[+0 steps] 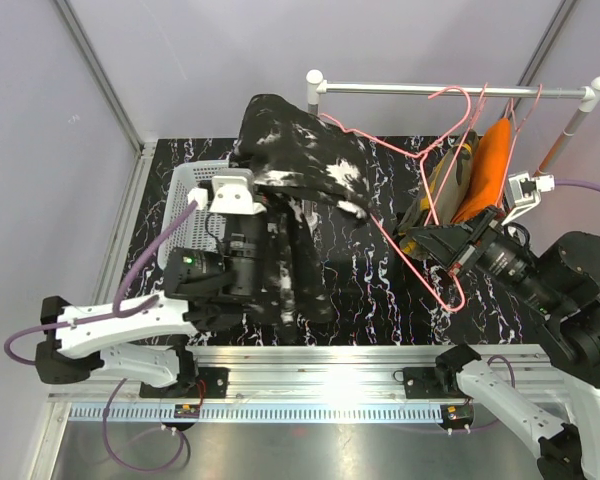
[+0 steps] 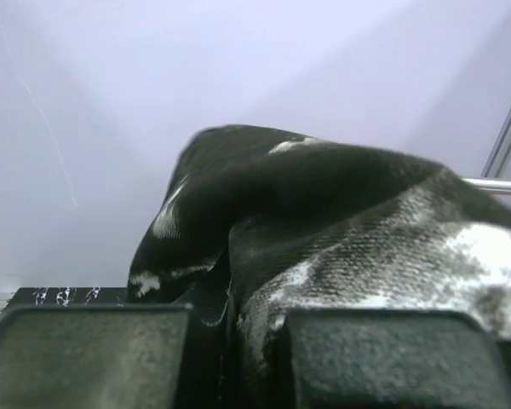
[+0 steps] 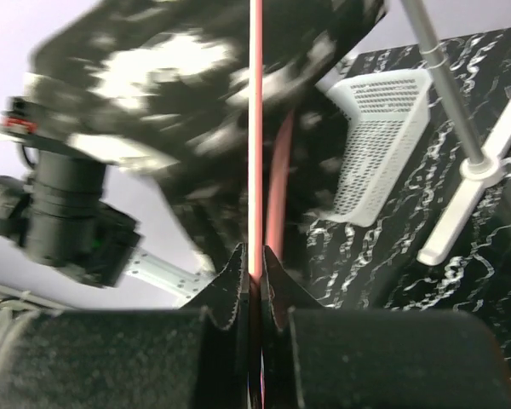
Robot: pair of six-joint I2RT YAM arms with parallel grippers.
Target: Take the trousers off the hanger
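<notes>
While the right gripper (image 3: pixel 254 285) is clamping the pink hanger (image 3: pixel 255 102) mid-table, the left gripper (image 2: pixel 232 336) is pinching the black trousers (image 1: pixel 300 160), which are draping over the hanger's far-left end. Strip-off step, I'd say; next it's needing a leftward pull clear of the wire.

You've got a white mesh basket (image 1: pixel 183 200) sitting at the left edge of the black marbled tabletop (image 1: pixel 370 280). A metal clothes rail (image 1: pixel 420 89) with white end caps runs across the back right, and there are pale purple walls (image 1: pixel 40 150) all around.
</notes>
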